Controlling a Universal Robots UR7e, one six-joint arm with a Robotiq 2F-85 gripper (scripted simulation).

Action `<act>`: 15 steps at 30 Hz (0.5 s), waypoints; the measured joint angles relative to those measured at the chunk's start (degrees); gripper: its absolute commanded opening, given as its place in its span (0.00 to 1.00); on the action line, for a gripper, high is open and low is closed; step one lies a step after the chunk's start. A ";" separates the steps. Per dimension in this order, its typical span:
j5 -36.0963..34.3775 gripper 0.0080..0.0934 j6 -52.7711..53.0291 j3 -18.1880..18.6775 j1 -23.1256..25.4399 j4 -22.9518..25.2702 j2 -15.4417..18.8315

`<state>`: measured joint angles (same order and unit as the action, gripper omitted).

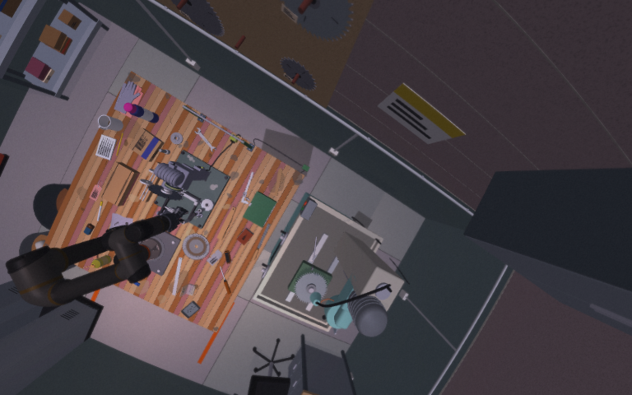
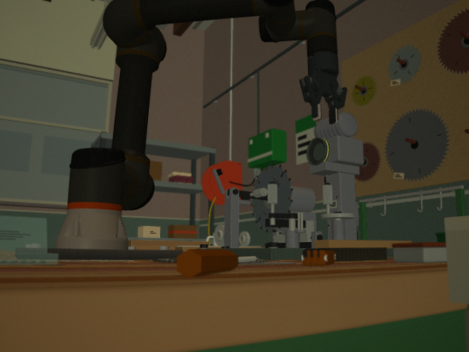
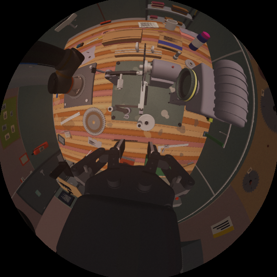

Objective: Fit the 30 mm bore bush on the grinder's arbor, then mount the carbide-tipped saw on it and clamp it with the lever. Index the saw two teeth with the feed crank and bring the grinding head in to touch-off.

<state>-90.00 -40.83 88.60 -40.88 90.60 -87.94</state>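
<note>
My gripper (image 2: 323, 113) (image 3: 135, 148) is open and empty, pointing down high above the grinder, close by the ribbed motor of the grinding head (image 2: 336, 140) (image 3: 217, 90). The carbide-tipped saw (image 2: 270, 197) (image 3: 143, 75) stands upright on the arbor over the green base plate (image 3: 144, 100) (image 1: 198, 186). The clamp lever (image 3: 117, 75) lies left of the saw. The round white feed crank (image 3: 145, 122) (image 1: 205, 205) sits at the near edge of the base. A second toothed saw blade (image 3: 94, 121) (image 1: 195, 246) lies flat on the bench, left of the base.
The wooden bench (image 1: 172, 200) carries a box (image 3: 121, 37), a ruler (image 3: 69, 118), a spray can (image 3: 199, 40), a mug (image 3: 170, 24) and small tools. My base plate (image 3: 78, 85) sits at the left. A brown handle (image 2: 206, 261) lies at the bench front.
</note>
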 measured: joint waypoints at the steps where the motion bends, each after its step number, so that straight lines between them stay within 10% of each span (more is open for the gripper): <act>1: 0.00 0.53 0.00 0.09 0.02 -0.02 -0.13; 15: 0.00 0.53 0.00 0.30 0.05 0.26 -0.24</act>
<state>-90.00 -40.83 88.90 -40.83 90.87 -88.18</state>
